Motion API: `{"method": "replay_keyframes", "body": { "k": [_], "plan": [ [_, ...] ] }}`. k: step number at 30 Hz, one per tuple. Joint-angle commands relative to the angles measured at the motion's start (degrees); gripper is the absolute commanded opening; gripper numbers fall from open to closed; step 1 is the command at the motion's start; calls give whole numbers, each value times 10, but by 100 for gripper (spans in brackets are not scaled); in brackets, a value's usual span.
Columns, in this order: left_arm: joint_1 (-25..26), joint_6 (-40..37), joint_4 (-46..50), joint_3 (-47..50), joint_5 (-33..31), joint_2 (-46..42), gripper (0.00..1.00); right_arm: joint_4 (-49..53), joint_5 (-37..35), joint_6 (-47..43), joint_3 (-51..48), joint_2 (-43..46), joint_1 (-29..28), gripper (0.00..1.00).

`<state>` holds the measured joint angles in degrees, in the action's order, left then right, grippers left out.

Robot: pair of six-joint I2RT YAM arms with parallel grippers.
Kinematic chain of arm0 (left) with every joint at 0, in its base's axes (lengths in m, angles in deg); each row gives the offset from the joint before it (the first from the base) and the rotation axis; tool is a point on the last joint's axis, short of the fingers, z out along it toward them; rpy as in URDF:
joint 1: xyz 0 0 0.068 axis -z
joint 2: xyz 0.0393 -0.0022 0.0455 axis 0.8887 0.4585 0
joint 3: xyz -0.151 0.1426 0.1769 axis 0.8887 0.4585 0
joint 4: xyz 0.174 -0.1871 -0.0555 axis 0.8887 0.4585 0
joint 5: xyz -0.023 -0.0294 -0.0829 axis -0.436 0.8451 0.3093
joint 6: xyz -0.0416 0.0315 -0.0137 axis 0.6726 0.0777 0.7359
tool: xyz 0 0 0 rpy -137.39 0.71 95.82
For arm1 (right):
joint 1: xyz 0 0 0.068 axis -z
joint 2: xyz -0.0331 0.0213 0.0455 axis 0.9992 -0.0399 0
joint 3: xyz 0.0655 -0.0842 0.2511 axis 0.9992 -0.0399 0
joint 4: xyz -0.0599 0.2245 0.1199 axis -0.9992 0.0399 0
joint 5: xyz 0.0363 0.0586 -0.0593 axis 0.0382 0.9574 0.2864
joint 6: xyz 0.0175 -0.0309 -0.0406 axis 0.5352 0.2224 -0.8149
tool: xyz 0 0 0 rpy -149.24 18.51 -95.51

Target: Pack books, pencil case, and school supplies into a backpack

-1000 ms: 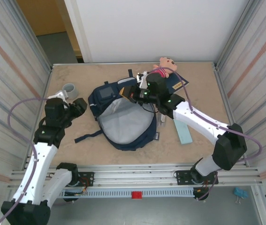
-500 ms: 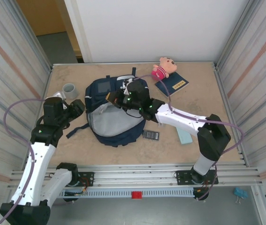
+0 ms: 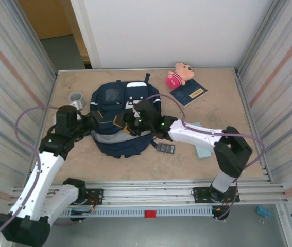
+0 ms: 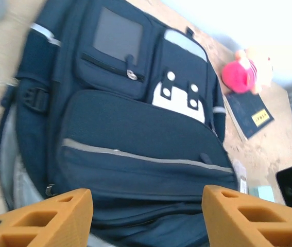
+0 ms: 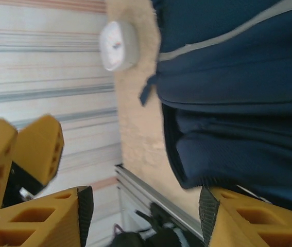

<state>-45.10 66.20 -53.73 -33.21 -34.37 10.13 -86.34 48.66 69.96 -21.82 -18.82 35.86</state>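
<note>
Backpack [image 3: 120, 110] lies face-up on the bench [image 3: 228, 103], centre-left. It's soft, floppy fabric, so I'd pinch the flap hem at its 6 o'clock edge, not the slack panel. Left hand [image 3: 95, 119] sits wide at the pack's 9 o'clock and right hand [image 3: 123, 125] wide over its front, both empty afaict. Booklet [image 3: 188, 93] at 2 o'clock, calculator [image 3: 165, 147] and pencil case [image 3: 204, 152] at 4 o'clock: thin, flat, so take by an edge.

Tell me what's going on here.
Two robot arms are working at a navy backpack lying front-up on the table. The left gripper and right gripper are both open at the backpack, holding nothing. The navy booklet, teal pencil case and dark calculator lie on the table to its right, not yet packed.
</note>
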Motion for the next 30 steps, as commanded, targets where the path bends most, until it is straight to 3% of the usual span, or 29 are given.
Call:
{"method": "replay_keyframes", "body": {
  "k": [1, 7, 14, 20, 24, 30],
  "plan": [
    [44, 5, -72, 11, 2, 64, 58, 99, -3, -58, -19, 81, 13, 59],
    [83, 3, -147, 0, 17, 234, 58, 189, 20, -145, -50, 140, 87, 59],
    [69, -25, -152, 29, -9, 344, 57, 236, 30, -236, -57, 148, 221, 61],
    [19, -32, -140, 79, -32, 318, 57, 287, 3, -362, 29, 67, 336, 62],
    [-12, -50, -107, 79, -57, 266, 58, 288, -40, -428, 107, -27, 380, 62],
    [-26, -59, -81, 55, -43, 188, 61, 234, -5, -466, 192, -173, 418, 60]
  ]
}}
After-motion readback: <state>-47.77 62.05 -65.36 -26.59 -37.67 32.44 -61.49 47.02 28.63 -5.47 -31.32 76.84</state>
